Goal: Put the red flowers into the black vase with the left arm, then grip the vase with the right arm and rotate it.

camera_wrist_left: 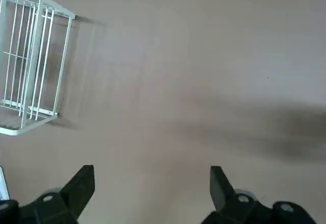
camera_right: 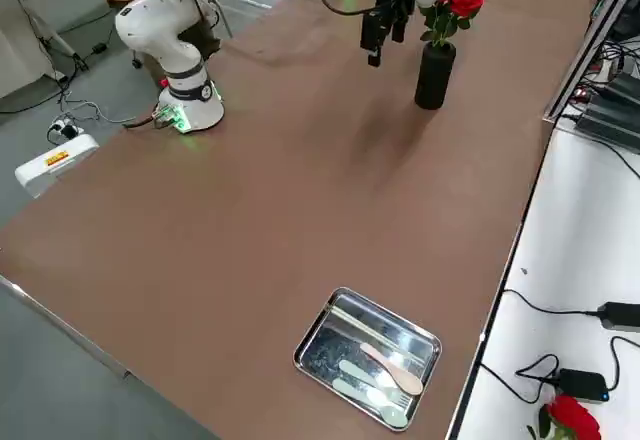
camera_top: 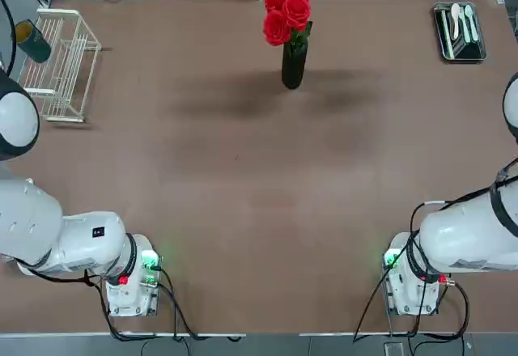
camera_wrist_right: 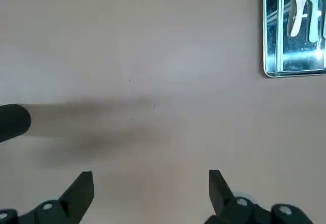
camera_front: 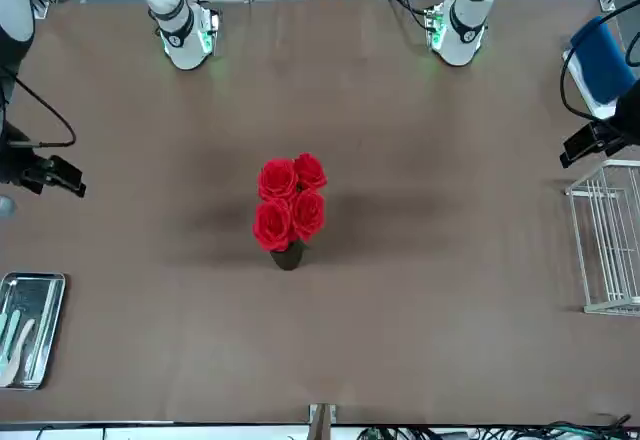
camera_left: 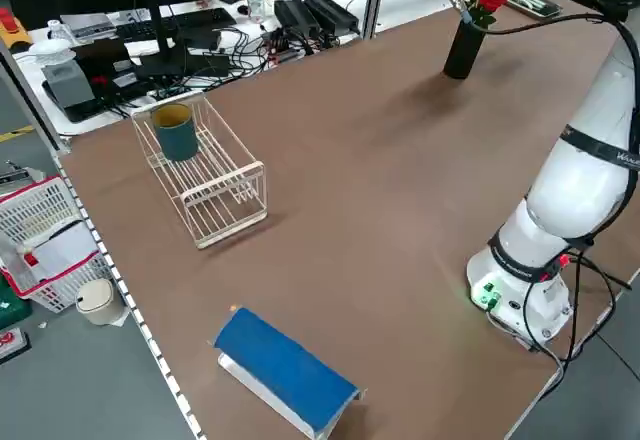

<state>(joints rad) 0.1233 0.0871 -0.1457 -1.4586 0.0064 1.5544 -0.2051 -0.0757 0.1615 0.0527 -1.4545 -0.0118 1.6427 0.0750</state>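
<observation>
The red flowers [camera_top: 287, 12] stand upright in the black vase [camera_top: 294, 65] at the far middle of the table, their blooms above its mouth. The front view has the same flowers [camera_front: 290, 205] covering most of the vase [camera_front: 287, 256]. My left gripper [camera_wrist_left: 153, 175] is open above bare table near the wire rack, with nothing between its fingers. My right gripper [camera_wrist_right: 151, 178] is also open and empty over the table's right half. The vase [camera_wrist_right: 12, 122] shows at the edge of the right wrist view, well away from that gripper.
A white wire rack [camera_top: 61, 65] holding a dark teal cup [camera_top: 32, 42] sits at the far left. A metal tray [camera_top: 460, 32] with cutlery lies at the far right. A blue box [camera_left: 285, 370] sits at the table's left edge.
</observation>
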